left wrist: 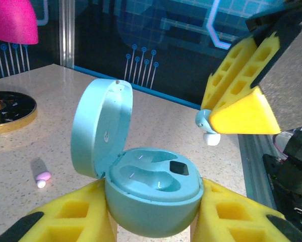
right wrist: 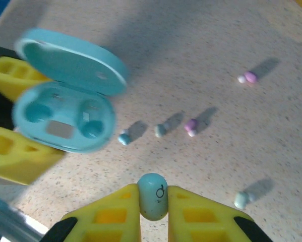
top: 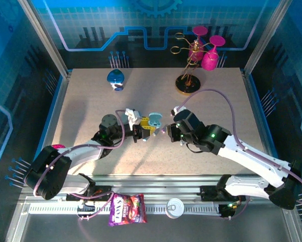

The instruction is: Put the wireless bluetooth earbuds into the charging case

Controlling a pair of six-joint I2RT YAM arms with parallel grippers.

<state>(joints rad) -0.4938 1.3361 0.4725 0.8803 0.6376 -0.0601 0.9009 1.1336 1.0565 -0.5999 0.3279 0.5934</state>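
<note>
Here we go: the left gripper (left wrist: pixel 153 224) is clamped on the pale blue case (left wrist: pixel 156 194). Its lid (left wrist: pixel 101 128) stands open and both hollows are bare. The right gripper (right wrist: pixel 153 204) is pinched tight on one pale blue earbud (right wrist: pixel 152 194), which hangs in the air just beside the case and above its rim (the left wrist view shows it poking out under the yellow fingers). Other buds lie loose on the table (top: pixel 90 101), among them a lilac bud (right wrist: pixel 191 126) and a whitish bud (right wrist: pixel 240 200).

Now, the dangers.
- **Poor seating:** The bud is tiny and gripped across its body. If it comes down tilted or turned the wrong way, I'd expect it to catch the rim and skip out instead of seating.
- **Lid in the way:** The lid stands tilted back from the hollows, so broad fingers coming in from that side could knock it shut.
- **Case slipping:** A hard downward push could also twist the smooth round case in its foam grip, or squeeze it out.
- **Wrong hollow:** The two hollows look mirrored, so a bud in the wrong one likely won't sit.

Writing?
- **Held bud:** It carries a small dark mark, a ring with a tick, which I can't read as a letter.
- **Snack bag:** The purple snack bag (top: pixel 126 209) by the near rail has big pale lettering, too small to read surely.
- **Case:** No brand shows on it.
</note>
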